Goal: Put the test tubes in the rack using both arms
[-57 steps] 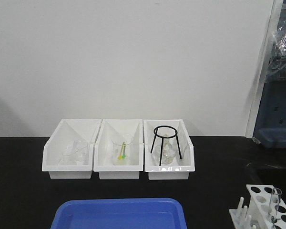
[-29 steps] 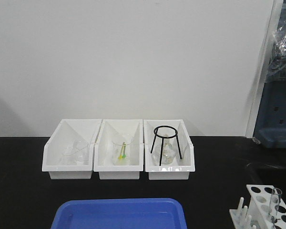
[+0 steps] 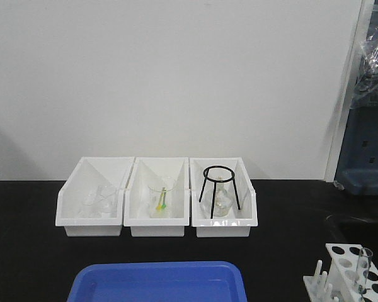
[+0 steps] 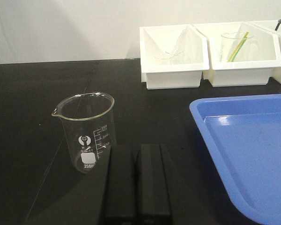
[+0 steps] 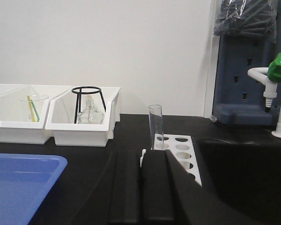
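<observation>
Both my grippers idle, fingers pressed together, holding nothing.
Risk: my right gripper (image 5: pixel 140 187) sits low just before the rack (image 5: pixel 178 150); a careless advance could topple its one upright test tube (image 5: pixel 155 126). My left gripper (image 4: pixel 136 183) rests beside a beaker (image 4: pixel 86 131), which a sideways swing could strike. No other tubes are visible.
</observation>
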{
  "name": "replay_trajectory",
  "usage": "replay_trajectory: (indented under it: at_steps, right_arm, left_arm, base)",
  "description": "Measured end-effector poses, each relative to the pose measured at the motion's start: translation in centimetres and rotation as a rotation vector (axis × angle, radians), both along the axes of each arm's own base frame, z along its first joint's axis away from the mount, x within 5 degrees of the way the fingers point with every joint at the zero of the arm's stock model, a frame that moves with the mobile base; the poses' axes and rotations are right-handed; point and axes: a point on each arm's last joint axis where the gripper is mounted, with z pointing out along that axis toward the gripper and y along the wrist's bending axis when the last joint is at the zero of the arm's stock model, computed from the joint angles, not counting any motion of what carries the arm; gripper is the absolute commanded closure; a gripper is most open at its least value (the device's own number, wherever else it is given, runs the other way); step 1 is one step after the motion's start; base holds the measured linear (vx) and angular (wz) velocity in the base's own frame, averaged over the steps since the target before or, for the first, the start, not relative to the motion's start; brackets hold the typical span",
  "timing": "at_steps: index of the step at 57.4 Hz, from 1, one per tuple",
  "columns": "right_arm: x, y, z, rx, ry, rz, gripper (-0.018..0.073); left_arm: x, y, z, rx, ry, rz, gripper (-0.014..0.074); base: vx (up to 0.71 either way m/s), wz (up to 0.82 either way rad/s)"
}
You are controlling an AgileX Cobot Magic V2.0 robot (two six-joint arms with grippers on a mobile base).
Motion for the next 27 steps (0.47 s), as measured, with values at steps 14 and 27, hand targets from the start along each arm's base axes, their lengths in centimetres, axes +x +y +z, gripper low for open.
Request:
replay_trajectory:
  at_steps: [14,27]
  right_arm:
    - [0.0,0.0,-0.01,-0.001,0.001,0.0,0.0571]
    - [0.0,0.0,-0.01,-0.001,0.001,0.0,0.0571]
  left_arm:
    - [0.0,0.0,0.0,0.0,0.0,0.0,0.0601]
    - [0.0,0.0,0.0,0.0,0.0,0.0,0.0601]
  base:
    - [0.0,0.0]
    - [0.0,0.0]
